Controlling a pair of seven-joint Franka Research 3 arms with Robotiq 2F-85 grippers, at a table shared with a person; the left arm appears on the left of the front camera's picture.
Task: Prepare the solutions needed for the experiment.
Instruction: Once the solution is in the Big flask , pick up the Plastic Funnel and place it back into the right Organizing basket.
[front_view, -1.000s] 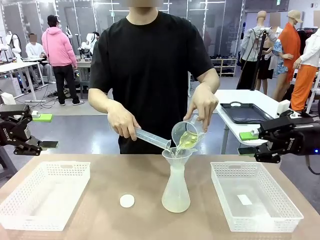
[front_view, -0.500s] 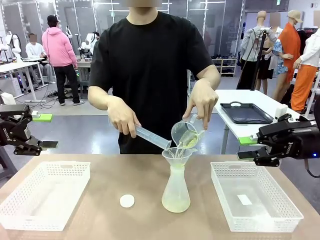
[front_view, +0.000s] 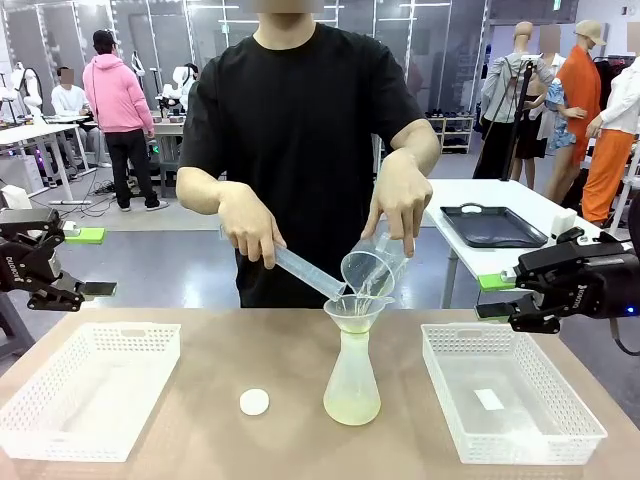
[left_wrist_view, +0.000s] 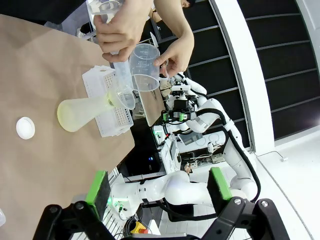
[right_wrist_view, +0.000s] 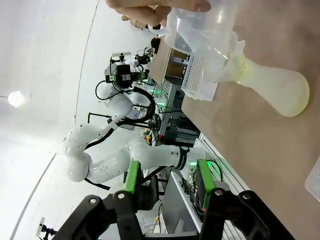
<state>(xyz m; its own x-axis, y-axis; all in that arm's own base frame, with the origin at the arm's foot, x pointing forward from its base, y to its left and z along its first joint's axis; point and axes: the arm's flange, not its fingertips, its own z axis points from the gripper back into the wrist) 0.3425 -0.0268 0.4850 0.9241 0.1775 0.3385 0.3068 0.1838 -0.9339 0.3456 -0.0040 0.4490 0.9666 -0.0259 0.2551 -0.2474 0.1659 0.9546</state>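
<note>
Tipped steeper than a second ago, the person's beaker (front_view: 368, 268) is nearly drained. Our left gripper (front_view: 92, 262) hangs wide and empty, and our right gripper (front_view: 495, 291) is half spread, also empty. Between them, well apart from either pair of fingers, the flask (front_view: 352, 385) holds the solutions (front_view: 352, 408). We judge a nudge from the beaker could tip the funnel (front_view: 358, 312) and spill them.
</note>
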